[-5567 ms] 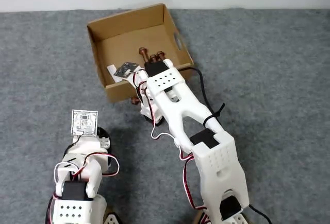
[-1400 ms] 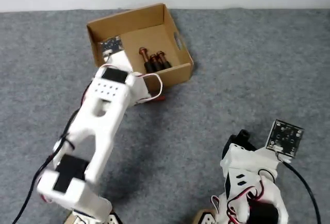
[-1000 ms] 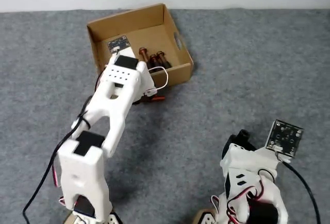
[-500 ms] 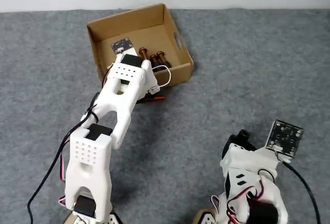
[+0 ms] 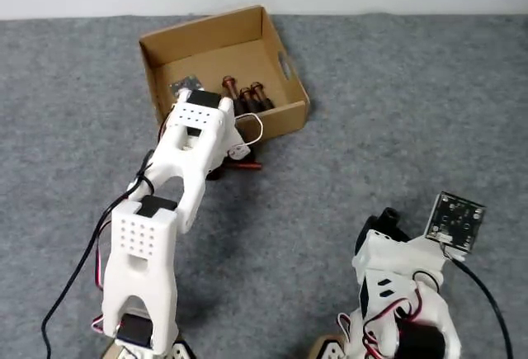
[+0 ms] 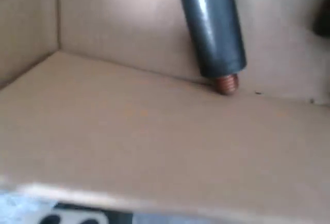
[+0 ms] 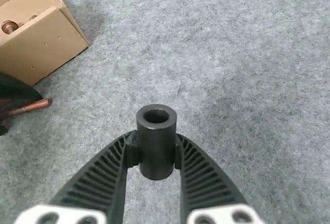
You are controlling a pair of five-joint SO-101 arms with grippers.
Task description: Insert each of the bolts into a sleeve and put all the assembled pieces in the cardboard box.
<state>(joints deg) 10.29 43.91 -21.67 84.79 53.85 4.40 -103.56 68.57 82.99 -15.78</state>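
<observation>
Sleeve, stiff, smooth metal, likely heavy and slippery, stands bore-up, clenched mid-body in the right hand. Bolt sits before the box; best held near its head. Left hand: cannot tell.

- One cardboard box is counted.
- Three assembled pieces are counted inside that box.
- One loose bolt is seen outside the box.
- One empty sleeve is counted.
- Two arms are counted.
</observation>
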